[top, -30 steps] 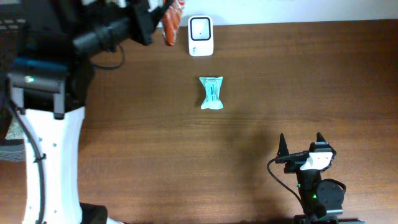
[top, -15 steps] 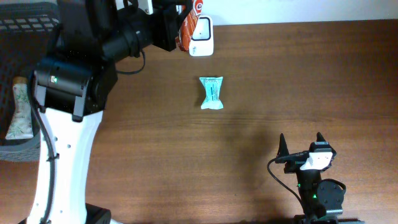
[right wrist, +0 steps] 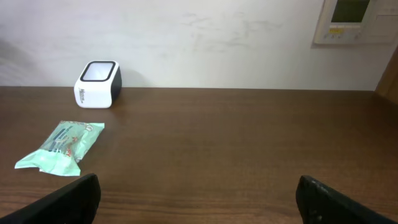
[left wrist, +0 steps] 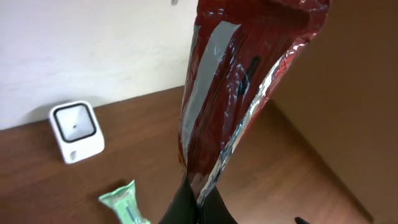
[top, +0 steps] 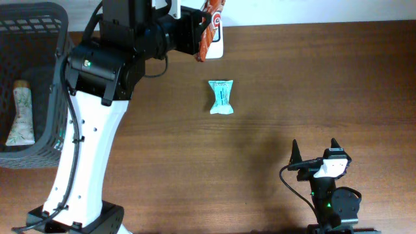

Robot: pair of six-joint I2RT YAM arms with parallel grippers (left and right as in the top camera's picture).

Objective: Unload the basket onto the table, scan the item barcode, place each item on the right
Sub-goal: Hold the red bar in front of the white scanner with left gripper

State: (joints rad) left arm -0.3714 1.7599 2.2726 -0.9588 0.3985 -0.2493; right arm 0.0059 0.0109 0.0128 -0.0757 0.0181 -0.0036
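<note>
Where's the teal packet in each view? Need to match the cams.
Overhead: teal packet mid-table, near frame centre.
Left wrist: the packet sits at the bottom left, partly cut off by the frame edge.
Right wrist: the packet lies at the left, on the table.
Shared landmark: white scanner beyond the packet by the wall, in all three views.

Reaching with the left arm [top: 91,149] up toward the scanner [left wrist: 76,130], left gripper [left wrist: 194,208] clamped shut on a red packet [left wrist: 242,74] just beside it; resting with the right arm well away from the scanner, right gripper [top: 315,148] pointing toward the back wall, jaws spread wide.
</note>
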